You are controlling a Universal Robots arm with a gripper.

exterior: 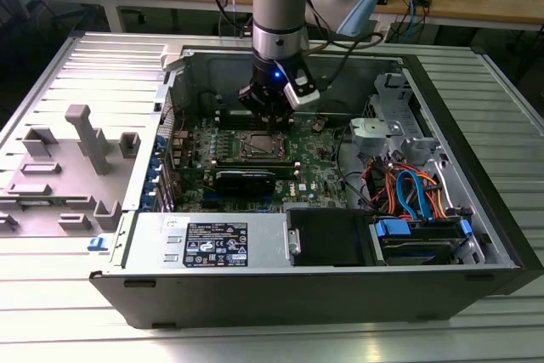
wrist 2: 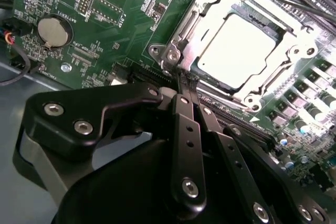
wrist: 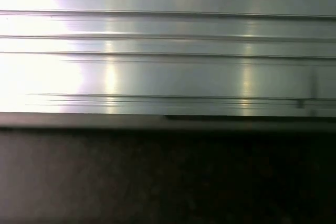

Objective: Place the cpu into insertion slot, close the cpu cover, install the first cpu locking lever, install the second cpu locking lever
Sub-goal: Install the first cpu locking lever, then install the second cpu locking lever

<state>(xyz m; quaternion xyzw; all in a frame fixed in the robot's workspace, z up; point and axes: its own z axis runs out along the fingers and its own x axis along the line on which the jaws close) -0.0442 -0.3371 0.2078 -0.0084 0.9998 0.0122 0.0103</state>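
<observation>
closed pincer (wrist 2: 187,80) beside cpu cover (wrist 2: 210,9)

You have one ribbed aluminium table (exterior: 59,320), silver, with its grooves running across the exterior view. Directly on it, item one: an open dark computer case (exterior: 280,299) lying on its side, taking the middle and the exterior view's right; item two: a set of grey plastic fixtures (exterior: 88,137) at the exterior view's left, just beside the case, one tall post among several low blocks. Behind the table you have a wooden bench (exterior: 501,8) carrying cables and small parts
</observation>
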